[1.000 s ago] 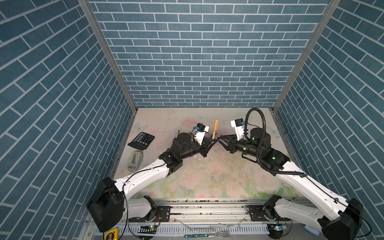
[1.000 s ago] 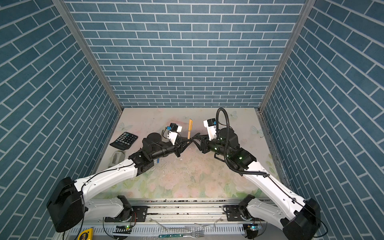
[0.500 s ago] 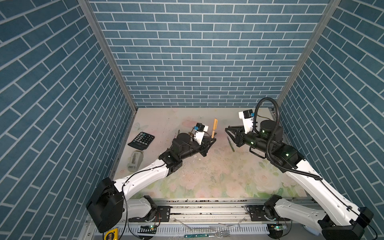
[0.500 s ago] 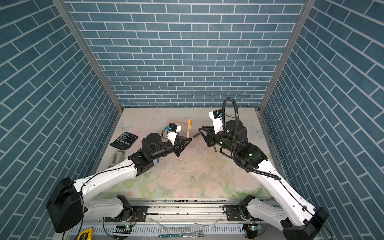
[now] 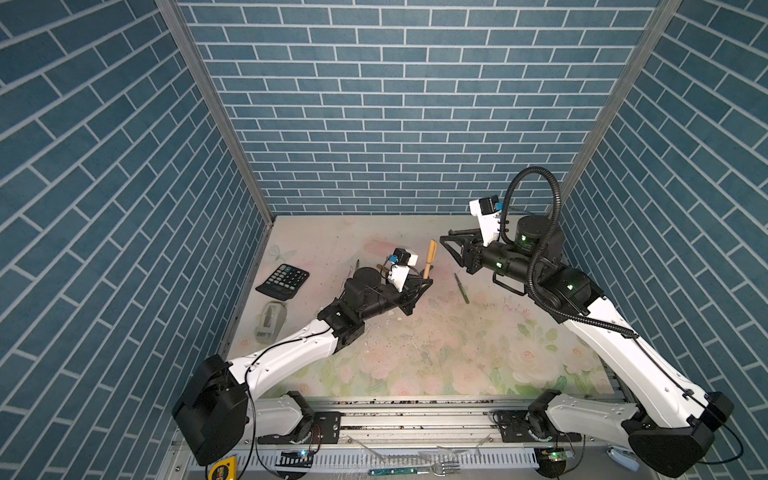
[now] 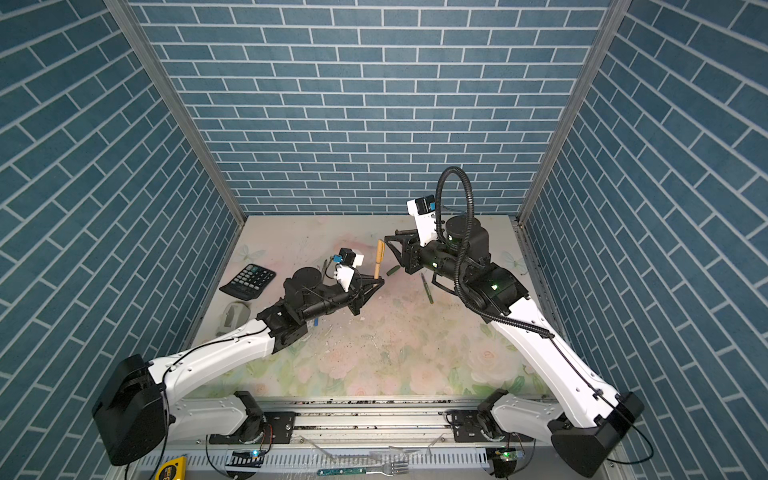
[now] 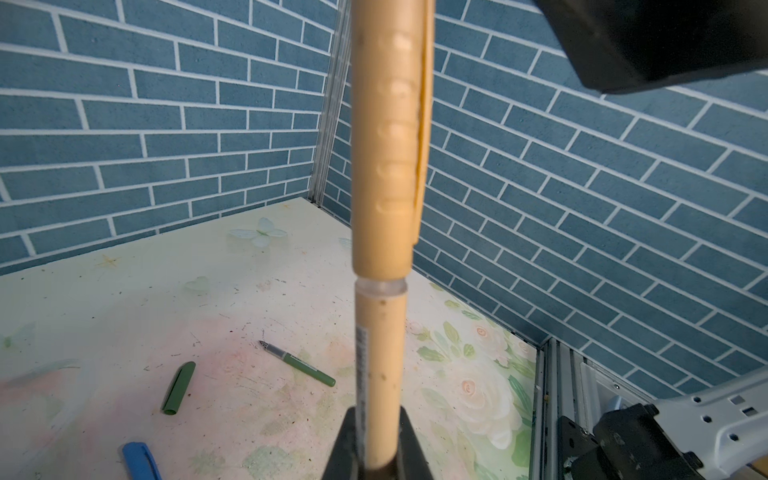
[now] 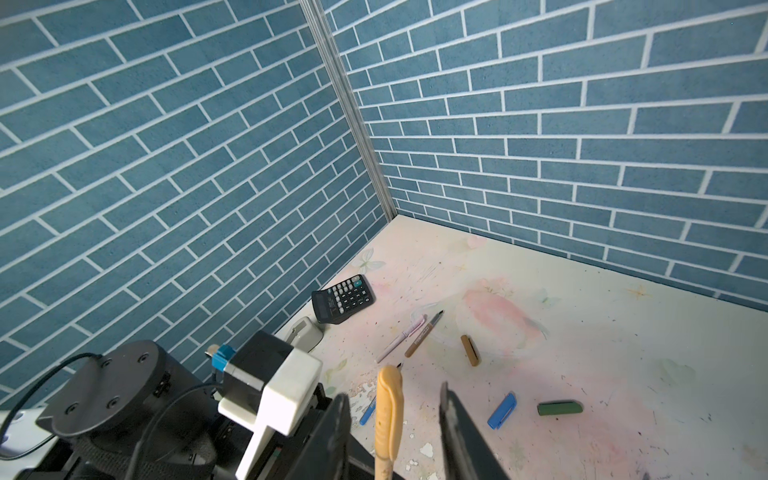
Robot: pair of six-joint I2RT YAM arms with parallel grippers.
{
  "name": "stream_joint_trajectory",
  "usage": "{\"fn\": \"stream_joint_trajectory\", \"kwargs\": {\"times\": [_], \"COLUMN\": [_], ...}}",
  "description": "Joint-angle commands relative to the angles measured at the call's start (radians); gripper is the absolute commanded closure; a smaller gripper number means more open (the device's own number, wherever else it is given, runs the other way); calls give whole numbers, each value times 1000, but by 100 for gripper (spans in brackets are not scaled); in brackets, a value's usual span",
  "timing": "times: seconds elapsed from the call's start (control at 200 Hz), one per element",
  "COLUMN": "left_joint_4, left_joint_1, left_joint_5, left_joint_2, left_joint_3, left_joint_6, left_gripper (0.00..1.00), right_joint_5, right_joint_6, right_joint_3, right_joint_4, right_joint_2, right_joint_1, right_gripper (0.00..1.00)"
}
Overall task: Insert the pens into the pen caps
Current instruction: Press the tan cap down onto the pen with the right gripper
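Nothing legible shows anywhere: the key marks on the calculator [image 5: 283, 281], the fine printed strip down the gold pen [image 7: 380, 374], the dark print on the green pen [image 7: 299, 364] and the label of the tape measure [image 5: 222, 471] are all too small or blurred.

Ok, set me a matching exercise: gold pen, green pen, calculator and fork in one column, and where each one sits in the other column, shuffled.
Things:
1. gold pen
2. green pen
3. calculator
4. fork

Places:
A. flat on the mat, tip bare
B. on the front ledge, off the mat
C. upright in the left gripper, with a gold cap on top
D. on the mat beside the wall on the left arm's side

Pairs: 1-C, 2-A, 3-D, 4-B
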Motion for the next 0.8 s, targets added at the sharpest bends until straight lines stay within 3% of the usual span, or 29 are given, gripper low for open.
{"fn": "stream_joint_trajectory", "kwargs": {"times": [0.0,0.245,0.795], "left_joint_4": [17,15,30], "left_joint_1": [1,1,1], "left_joint_5": [32,39,53], "left_joint_2": [8,7,-3], "left_joint_3": [12,16,13], "left_joint_6": [7,5,-19], "left_gripper": [100,100,100], "right_joint_5": [-30,-54,-99], "right_joint_6": [-37,-44,17], "right_joint_3": [58,96,-4], "right_joint_4": [16,5,10], "right_joint_2": [26,86,88], "right_joint_1": [-2,-2,-1], "right_gripper": [62,63,72]}}
